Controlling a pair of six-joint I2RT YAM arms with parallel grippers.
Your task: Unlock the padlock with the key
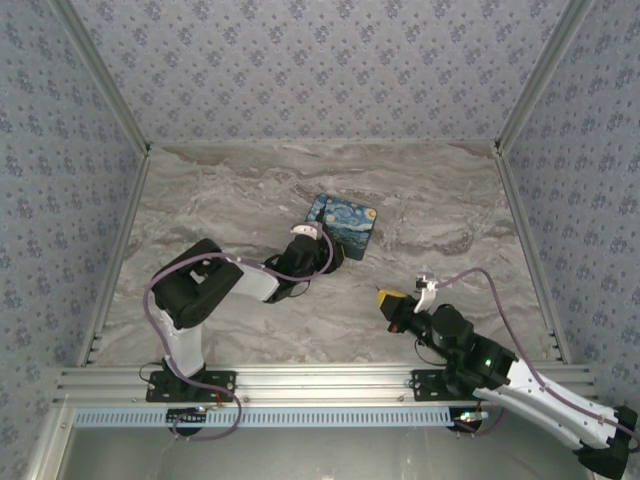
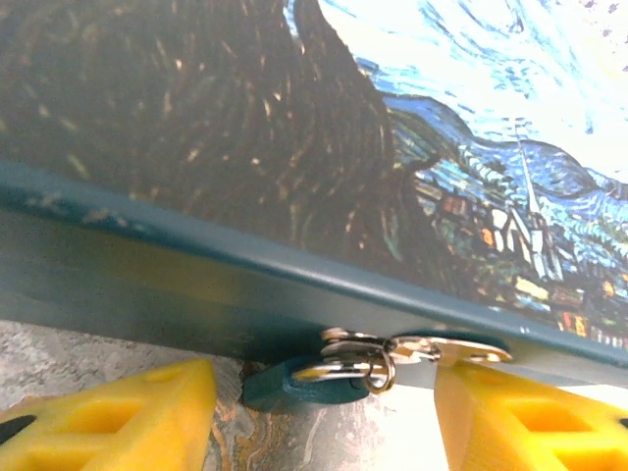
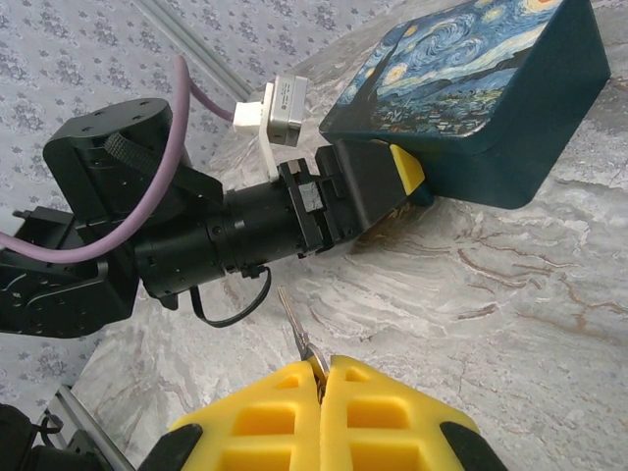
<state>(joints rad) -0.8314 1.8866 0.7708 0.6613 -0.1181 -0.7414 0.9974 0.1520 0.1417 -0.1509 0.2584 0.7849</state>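
Observation:
The blue starry-night box [image 1: 345, 222] lies mid-table. At the foot of its front wall hangs the small teal padlock [image 2: 355, 355] with a metal shackle, on a silvery latch; its body is partly hidden. My left gripper [image 2: 324, 424] is open, with one yellow finger [image 2: 108, 417] on each side of the lock, close to the box wall [image 2: 147, 294]. My right gripper [image 3: 322, 371] is shut on the key [image 3: 296, 332], whose thin blade sticks out towards the left arm. In the top view the right gripper [image 1: 392, 298] sits well right of and nearer than the box.
The left arm's black wrist [image 3: 245, 235] and its purple cable [image 3: 186, 98] lie at the box's near left corner. Bare marble table [image 1: 250, 190] surrounds the box. Patterned walls and metal rails [image 1: 120, 250] enclose the table.

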